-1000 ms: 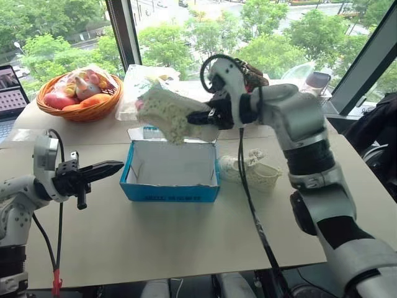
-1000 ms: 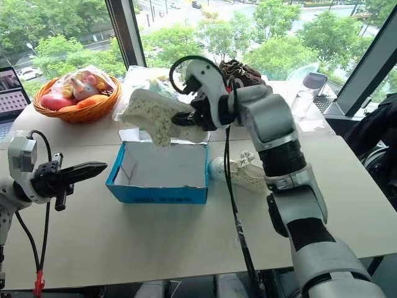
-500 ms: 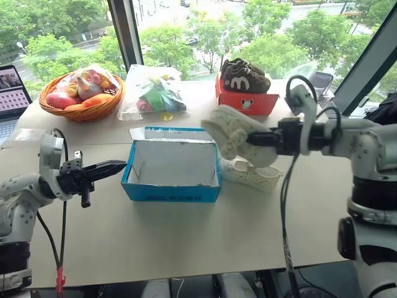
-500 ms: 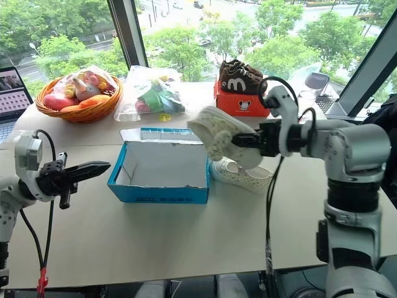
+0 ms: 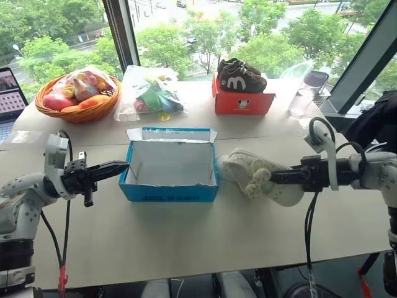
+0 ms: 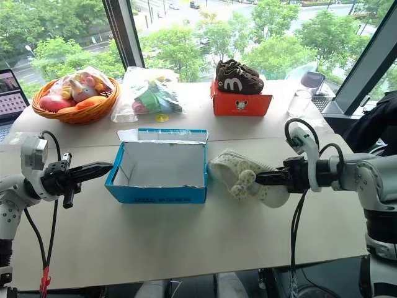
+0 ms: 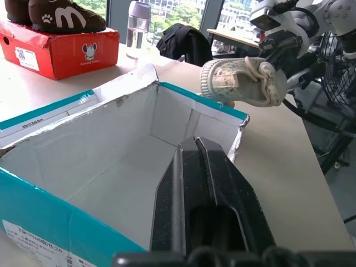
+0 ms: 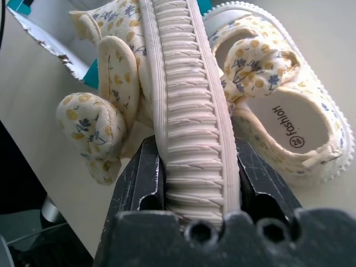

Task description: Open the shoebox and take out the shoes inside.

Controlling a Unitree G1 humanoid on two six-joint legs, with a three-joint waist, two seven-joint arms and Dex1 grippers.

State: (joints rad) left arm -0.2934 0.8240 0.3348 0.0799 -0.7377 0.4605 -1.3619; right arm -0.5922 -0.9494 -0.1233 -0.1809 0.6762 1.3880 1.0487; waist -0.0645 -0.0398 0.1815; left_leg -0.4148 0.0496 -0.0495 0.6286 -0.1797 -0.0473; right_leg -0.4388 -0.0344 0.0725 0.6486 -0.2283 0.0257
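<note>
- At the centre of the head views: the bright blue rectangular cardboard shoebox (image 5: 170, 171) stands open on the pale table (image 5: 173, 236), its lid flap folded back toward the window; its white interior looks empty, which the left wrist view bears out.
- Right of centre: the right gripper (image 5: 277, 177) clamps its two black fingers on the ribbed sole edge of one cream fabric shoe with a small floral print (image 5: 268, 181), held low over the table just right of the box. The right wrist view shows the sole (image 8: 192, 128) pinched between the two fingers.
- Beneath and behind the held shoe: the second cream shoe (image 8: 283, 119) lies on the table, upper side up, its insole visible. In the head views the two shoes overlap; whether they touch cannot be told.
- Left of centre: the left gripper (image 5: 118, 167), fingers pressed together and holding nothing, points level toward the left end wall of the box, close to it.
- Upper part of the frame (not task items): a woven basket of fruit (image 5: 77, 93), a clear plastic bag of coloured items (image 5: 149, 93), and a red box bearing dark brown shoes (image 5: 240, 93).
- Progress, judged from this layout: box opened, both shoes out; what remains is to set the held shoe down beside its mate and release it.
</note>
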